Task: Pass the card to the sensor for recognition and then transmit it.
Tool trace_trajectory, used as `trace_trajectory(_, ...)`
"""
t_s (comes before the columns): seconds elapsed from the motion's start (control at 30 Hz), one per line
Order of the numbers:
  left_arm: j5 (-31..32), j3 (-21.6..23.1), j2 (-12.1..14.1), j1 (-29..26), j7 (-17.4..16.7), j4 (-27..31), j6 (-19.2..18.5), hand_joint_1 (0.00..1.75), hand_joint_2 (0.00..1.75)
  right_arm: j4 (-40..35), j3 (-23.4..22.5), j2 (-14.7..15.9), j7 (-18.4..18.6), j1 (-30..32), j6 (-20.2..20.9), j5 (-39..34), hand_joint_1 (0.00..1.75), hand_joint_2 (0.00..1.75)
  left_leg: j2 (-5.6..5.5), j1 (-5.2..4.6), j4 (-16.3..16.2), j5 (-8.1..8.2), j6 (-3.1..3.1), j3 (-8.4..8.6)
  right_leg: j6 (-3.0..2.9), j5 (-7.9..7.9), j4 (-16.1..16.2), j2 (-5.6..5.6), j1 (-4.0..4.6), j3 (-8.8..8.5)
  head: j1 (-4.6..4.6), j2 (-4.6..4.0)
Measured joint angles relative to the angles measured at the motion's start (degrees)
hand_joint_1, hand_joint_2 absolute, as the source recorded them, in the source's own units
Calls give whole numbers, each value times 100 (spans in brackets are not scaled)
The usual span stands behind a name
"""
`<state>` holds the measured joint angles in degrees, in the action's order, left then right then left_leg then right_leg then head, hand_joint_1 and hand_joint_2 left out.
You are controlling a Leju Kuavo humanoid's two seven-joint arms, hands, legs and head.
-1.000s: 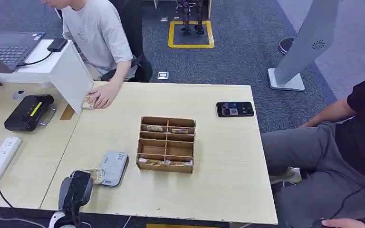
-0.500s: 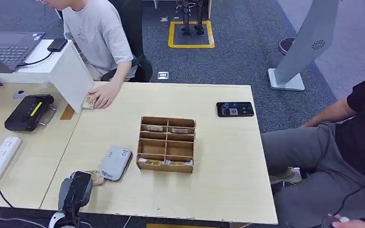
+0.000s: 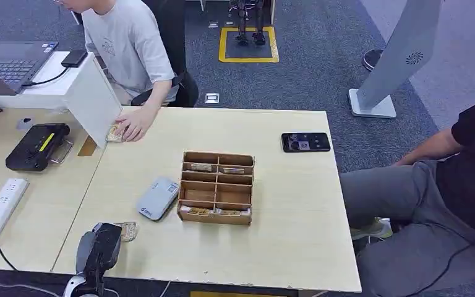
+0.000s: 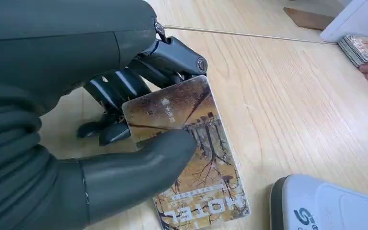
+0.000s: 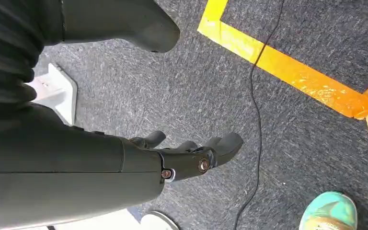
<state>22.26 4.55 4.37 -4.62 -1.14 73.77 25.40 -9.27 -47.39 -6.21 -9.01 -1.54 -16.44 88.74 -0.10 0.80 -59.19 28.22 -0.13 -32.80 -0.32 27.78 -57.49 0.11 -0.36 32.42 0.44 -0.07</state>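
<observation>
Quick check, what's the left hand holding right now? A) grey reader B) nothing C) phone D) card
D: in the left wrist view the left hand pinches the card between thumb and fingers, just above the table, with the grey reader lying apart beside it.

Left robot hand [image 4: 100, 120]: grey ribbed cover, thick grey thumb, glossy darker fingers [image 4: 110, 91], a silver screw at the knuckle. Right robot hand [image 5: 182, 153]: same build, copper-toned screws noted.
</observation>
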Motion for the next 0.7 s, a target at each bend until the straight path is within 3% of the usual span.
trace_trajectory(0.03,-183,-4,-37,-7,117,4,-163,175,175,0,2,0,-7,0,-7,4,0,175,0,0,0,0,0,0,0,0,0,0,0,0,0,0)
trace_trajectory(0.1,-1303,-216,-166,-59,870,150,-904,175,175,2,11,6,-63,5,-44,9,0,175,-2,-1,0,0,0,-2,0,0,0,-2,0,0,0,0)
trace_trajectory(0.17,-3393,-373,-316,-208,1442,549,-1222,175,175,2,24,17,-62,5,-139,9,0,175,5,0,-1,0,0,-3,0,-1,0,7,1,7,2,0)
trace_trajectory(0.2,-4250,-408,-398,-239,1510,803,-1240,175,175,2,24,15,-7,14,-205,9,0,175,4,0,-1,0,0,-6,1,-1,0,6,1,6,2,0)
trace_trajectory(0.27,-5073,-498,-444,-243,1471,1214,-1223,175,175,4,28,13,50,20,-273,7,0,175,1,-1,-1,0,1,-8,1,-1,0,2,0,6,7,0)
trace_trajectory(0.43,-4757,-603,-494,-298,1436,1746,-1218,175,175,17,39,-13,59,20,-306,9,0,175,1,0,-1,1,1,-7,0,0,0,1,0,7,4,0)
trace_trajectory(0.7,-4746,-645,-549,-345,1447,1983,-1218,175,175,20,42,-17,59,18,-304,9,0,175,1,0,-1,1,1,-10,0,0,0,1,0,8,4,0)
